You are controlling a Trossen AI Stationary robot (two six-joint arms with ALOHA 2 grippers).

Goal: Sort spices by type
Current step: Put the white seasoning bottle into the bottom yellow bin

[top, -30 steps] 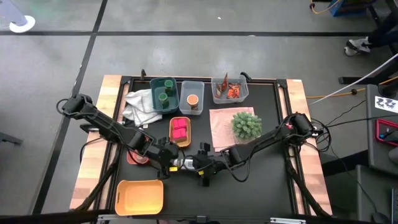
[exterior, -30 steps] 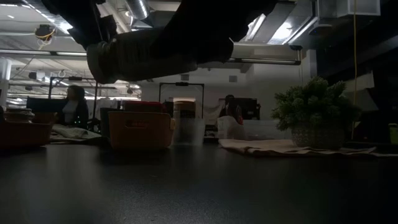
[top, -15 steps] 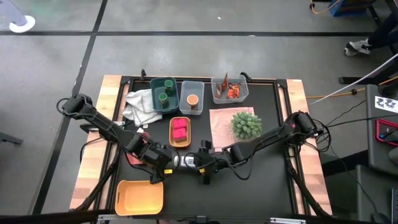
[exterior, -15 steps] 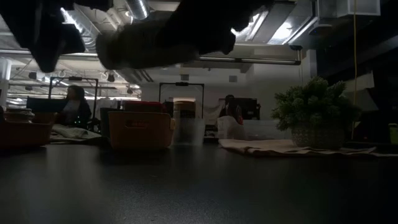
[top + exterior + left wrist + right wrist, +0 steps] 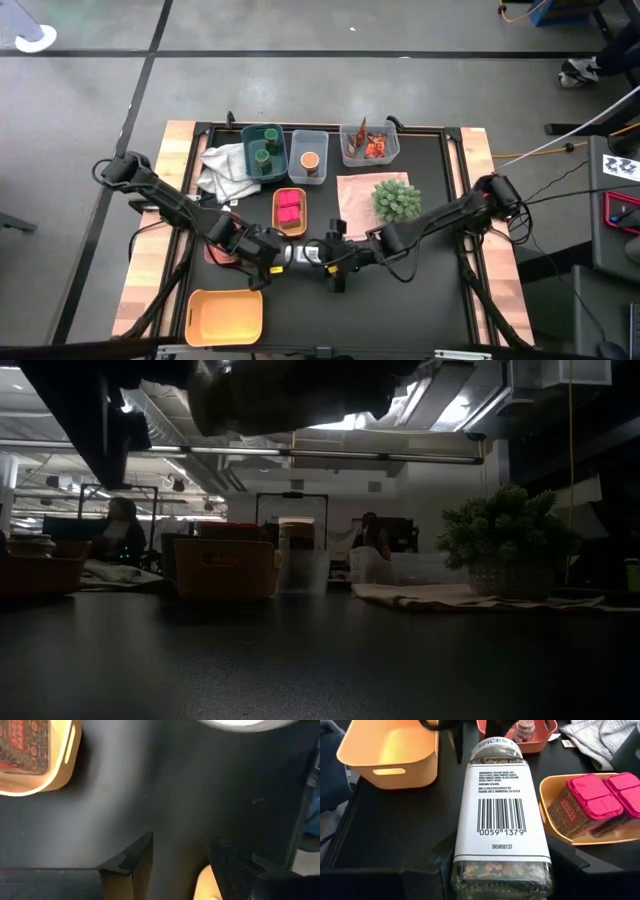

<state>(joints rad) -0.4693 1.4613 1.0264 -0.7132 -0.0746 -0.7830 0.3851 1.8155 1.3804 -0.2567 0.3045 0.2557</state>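
In right tool [image 5: 495, 870], rectangular clear bottle [image 5: 501, 815], white label

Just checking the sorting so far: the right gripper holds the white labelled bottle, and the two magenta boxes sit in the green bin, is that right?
One thing is off: the magenta boxes sit in a yellow-orange tray, not the green bin; the right wrist view shows it, and the high view agrees. The right gripper does hold the white labelled bottle.

Clear glass bottle [image 5: 501, 820] with matt paper label; smooth plastic yellow bin [image 5: 390, 750].
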